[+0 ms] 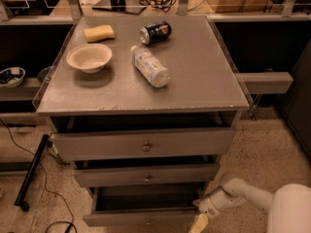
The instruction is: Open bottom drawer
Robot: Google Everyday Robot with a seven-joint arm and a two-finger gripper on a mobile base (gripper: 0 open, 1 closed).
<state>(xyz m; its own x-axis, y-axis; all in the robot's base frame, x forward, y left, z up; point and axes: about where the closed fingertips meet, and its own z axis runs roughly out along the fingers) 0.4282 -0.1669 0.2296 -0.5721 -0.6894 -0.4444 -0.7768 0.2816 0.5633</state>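
Gripper (198, 222) sits low at the frame's bottom right, at the right end of the bottom drawer (141, 219) front; whether it touches the front, and whether it is apart or together, I cannot tell. Its white arm (243, 193) reaches in from the right. The bottom drawer stands pulled out, its dark inside showing behind the front, with a small knob at the centre. Above it come the middle drawer (146, 174) and then the top drawer (143, 143), each also out a little. On the cabinet top (204, 76) a bottle (150, 67) lies on its side, with a bowl (89, 57) to its left. Farther back lie a can (155, 32) and a sponge (99, 33).
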